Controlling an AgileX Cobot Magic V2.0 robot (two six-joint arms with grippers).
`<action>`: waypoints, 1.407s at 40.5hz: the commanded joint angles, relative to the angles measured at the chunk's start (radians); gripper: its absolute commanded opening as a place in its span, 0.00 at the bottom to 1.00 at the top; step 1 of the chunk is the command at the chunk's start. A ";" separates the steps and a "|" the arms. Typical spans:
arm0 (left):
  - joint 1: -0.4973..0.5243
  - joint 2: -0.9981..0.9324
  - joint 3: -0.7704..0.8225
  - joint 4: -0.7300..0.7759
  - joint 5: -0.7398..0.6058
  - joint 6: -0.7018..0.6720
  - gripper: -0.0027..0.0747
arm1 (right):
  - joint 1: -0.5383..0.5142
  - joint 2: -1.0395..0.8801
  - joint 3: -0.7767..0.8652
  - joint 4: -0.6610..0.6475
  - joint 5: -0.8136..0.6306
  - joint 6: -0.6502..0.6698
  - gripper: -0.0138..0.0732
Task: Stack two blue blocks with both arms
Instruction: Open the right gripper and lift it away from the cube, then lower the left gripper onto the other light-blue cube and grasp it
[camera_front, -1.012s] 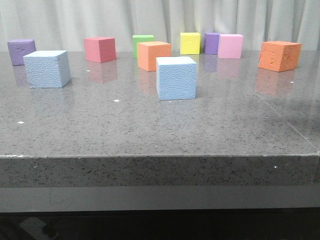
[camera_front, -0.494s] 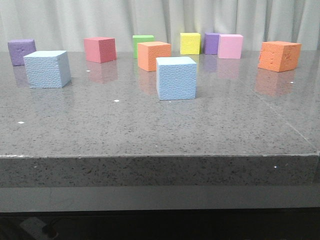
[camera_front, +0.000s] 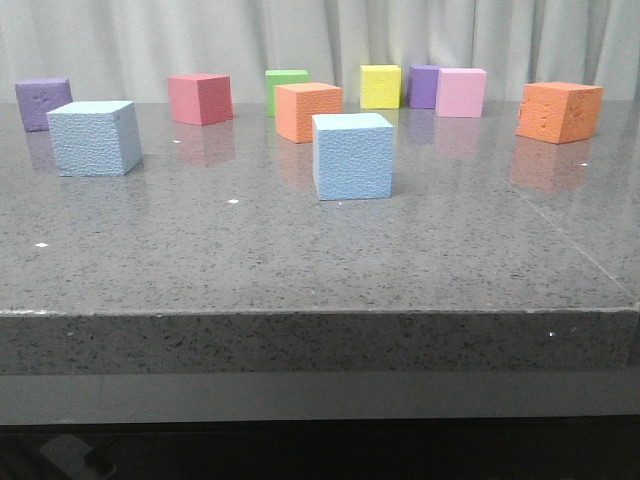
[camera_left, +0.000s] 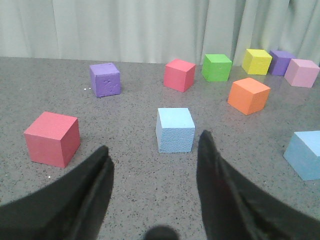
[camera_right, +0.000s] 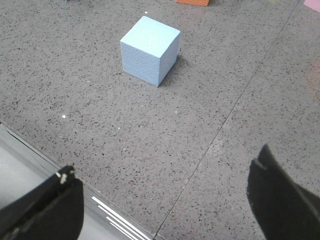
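Observation:
Two pale blue blocks stand apart on the grey table: one at the left (camera_front: 95, 138), one in the middle (camera_front: 352, 156). Neither gripper shows in the front view. In the left wrist view the left gripper (camera_left: 155, 145) is open and empty, its black fingers spread just short of the left blue block (camera_left: 175, 129); the middle blue block (camera_left: 305, 154) is at the picture's edge. In the right wrist view the right gripper (camera_right: 165, 162) is open wide and empty, above the table's front edge, well back from the middle blue block (camera_right: 150, 50).
Other cubes stand along the back: purple (camera_front: 43, 103), red (camera_front: 200, 98), green (camera_front: 285, 82), orange (camera_front: 308, 111), yellow (camera_front: 380, 86), purple (camera_front: 422, 86), pink (camera_front: 460, 92), orange (camera_front: 559, 111). Another red cube (camera_left: 52, 138) sits beside the left gripper. The table's front edge (camera_right: 45, 160) is under the right gripper.

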 joint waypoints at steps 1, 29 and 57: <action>-0.002 0.033 -0.034 -0.015 -0.102 0.000 0.68 | -0.005 -0.010 -0.024 0.017 -0.069 -0.012 0.92; -0.054 0.593 -0.257 -0.015 -0.181 0.105 0.84 | -0.005 -0.010 -0.024 0.017 -0.069 -0.012 0.92; -0.162 1.256 -0.883 0.173 0.172 -0.135 0.84 | -0.005 -0.010 -0.024 0.017 -0.069 -0.012 0.92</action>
